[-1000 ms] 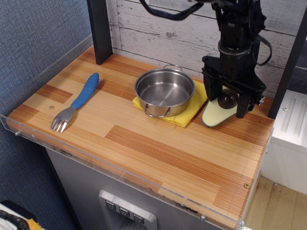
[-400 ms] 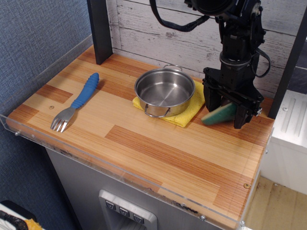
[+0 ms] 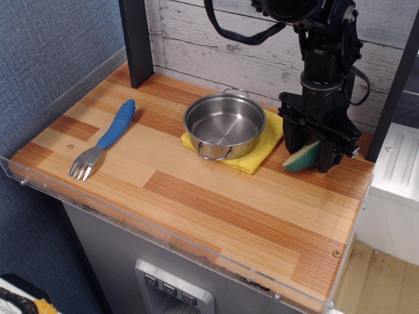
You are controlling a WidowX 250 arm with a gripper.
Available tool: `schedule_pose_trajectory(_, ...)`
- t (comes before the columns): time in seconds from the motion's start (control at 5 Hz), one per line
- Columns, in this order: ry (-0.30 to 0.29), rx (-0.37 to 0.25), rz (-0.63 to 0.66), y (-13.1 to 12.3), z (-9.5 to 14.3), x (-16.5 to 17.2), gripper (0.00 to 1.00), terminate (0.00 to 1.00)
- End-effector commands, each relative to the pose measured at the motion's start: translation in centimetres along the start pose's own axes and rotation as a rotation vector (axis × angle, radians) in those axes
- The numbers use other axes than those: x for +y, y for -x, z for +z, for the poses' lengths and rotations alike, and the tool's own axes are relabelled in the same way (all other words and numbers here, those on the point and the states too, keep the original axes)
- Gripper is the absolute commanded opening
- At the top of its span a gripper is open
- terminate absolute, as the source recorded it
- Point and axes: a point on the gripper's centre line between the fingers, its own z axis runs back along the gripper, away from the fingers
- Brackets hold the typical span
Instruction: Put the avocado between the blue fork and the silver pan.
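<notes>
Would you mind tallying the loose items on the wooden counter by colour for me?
Blue: 1, the blue fork
Silver: 1, the silver pan
Yellow: 1, the yellow cloth under the pan
Green: 1, the avocado, held in the gripper
Total: 4

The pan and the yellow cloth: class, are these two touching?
Touching. The one view shows the pan sitting directly on the yellow cloth, its base covering the cloth's middle with no gap between them.
</notes>
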Motion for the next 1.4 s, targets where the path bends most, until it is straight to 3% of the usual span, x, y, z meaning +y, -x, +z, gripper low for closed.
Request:
schedule_pose_trajectory(0.0, -0.009, -0.105, -0.070, -1.6, 3.0, -0.2, 0.00, 0.00)
schedule_pose_trajectory(0.4, -0.051, -0.232, -0.185, -4.1, 7.1, -1.9, 0.00, 0.00)
schedule_pose_trajectory(0.8, -0.062, -0.263, -0.185, -3.9, 8.4, -1.9, 0.00, 0.00)
schedule_pose_trajectory(1.2, -0.066, -0.297, -0.090, -0.6, 12.2, -0.6, 0.00, 0.00)
